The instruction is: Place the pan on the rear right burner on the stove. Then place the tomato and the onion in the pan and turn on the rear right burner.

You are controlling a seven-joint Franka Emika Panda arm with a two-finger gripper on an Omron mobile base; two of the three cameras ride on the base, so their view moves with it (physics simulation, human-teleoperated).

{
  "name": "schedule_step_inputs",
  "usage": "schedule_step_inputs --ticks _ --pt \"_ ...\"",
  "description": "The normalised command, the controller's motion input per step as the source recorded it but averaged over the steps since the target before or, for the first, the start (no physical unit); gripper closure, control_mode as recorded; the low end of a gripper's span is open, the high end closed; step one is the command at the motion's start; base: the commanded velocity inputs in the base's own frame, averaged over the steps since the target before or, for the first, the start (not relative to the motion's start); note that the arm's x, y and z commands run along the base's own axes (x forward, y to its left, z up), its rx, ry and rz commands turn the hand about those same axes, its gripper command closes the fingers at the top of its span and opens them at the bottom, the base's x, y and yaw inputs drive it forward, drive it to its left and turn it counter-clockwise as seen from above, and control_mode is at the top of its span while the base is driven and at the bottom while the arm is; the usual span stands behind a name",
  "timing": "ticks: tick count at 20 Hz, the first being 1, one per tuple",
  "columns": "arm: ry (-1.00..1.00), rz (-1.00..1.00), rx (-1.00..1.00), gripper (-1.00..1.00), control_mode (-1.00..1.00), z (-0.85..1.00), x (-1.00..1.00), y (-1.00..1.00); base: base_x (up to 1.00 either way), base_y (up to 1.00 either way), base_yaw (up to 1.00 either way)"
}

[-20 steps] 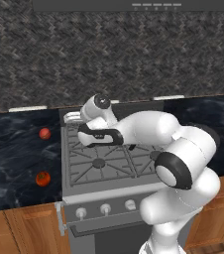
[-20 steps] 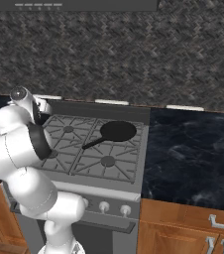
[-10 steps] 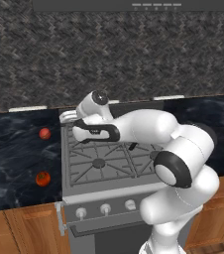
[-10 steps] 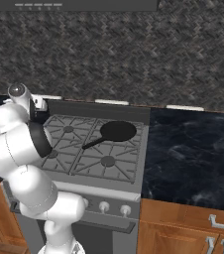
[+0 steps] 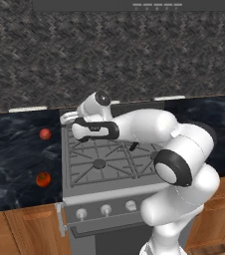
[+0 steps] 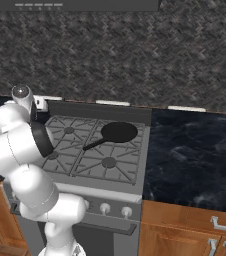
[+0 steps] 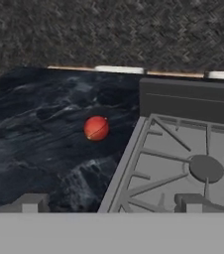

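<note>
The black pan (image 6: 119, 132) sits on the stove's (image 6: 91, 166) rear right burner, handle pointing front-left; in the left base view my arm hides all but its handle tip (image 5: 133, 146). The onion (image 5: 45, 133) lies on the dark counter left of the stove, toward the back, and shows in the hand view as a plain red ball (image 7: 96, 128). Nearer the front lies the tomato (image 5: 43, 179). My gripper (image 5: 68, 118) hangs open over the stove's rear left corner, right of the onion, with its fingertips (image 7: 29, 202) wide apart and nothing between them.
A dark stone wall rises behind the counter and stove. Silver knobs (image 5: 106, 210) line the stove front. The rear left burner (image 7: 205, 167) lies just right of the hand. Dark counter (image 6: 195, 155) stretches right of the stove, above wooden cabinets.
My hand has swung left from above the stove's back row to its rear left corner, toward the onion. The pan, onion and tomato have stayed put.
</note>
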Motion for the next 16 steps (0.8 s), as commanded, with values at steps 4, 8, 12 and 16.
schedule_step_inputs --ticks 4,8,12,16 --pt "0.00 -0.05 0.00 -1.00 -1.00 0.00 0.00 0.31 0.00 0.00 0.00" --pt "0.00 -0.11 0.00 -1.00 -1.00 0.00 0.00 0.26 0.00 0.00 0.00" --pt "0.00 -0.12 0.00 -1.00 -1.00 0.00 0.00 0.22 0.00 0.00 0.00" --pt "0.00 -0.06 0.00 -1.00 -1.00 0.00 0.00 0.17 0.00 0.00 0.00"
